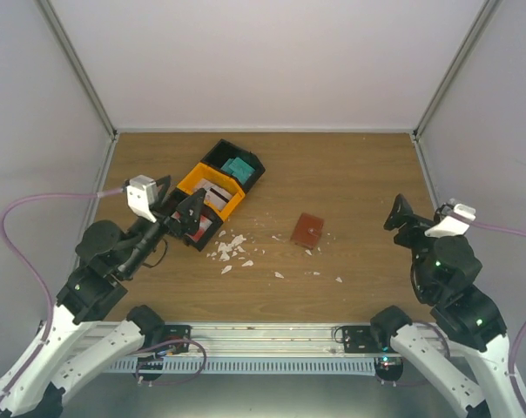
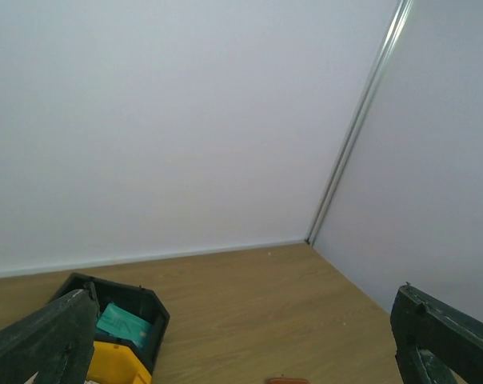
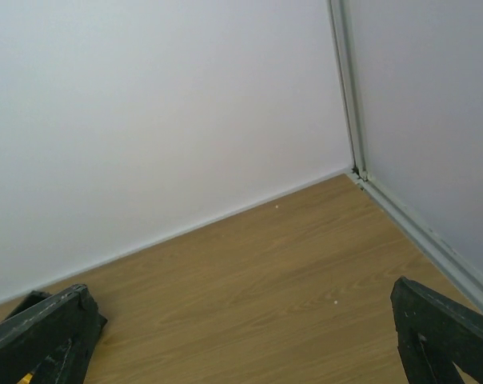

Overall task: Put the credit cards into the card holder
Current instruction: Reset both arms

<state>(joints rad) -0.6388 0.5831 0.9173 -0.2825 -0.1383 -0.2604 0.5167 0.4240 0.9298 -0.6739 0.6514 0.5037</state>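
Not much done yet, far as I can see. The small flat reddish-brown leather-like card holder lies on the wood well to the right of the black-and-orange compartment tray, looks folded shut, no card in it. A teal plastic card sits in the tray's far black compartment, and white and red-and-white cards lie at its near end. The left gripper hangs over that near end and the right gripper is way off right of the tray. Both are spread wide and empty, so basically everything's left.
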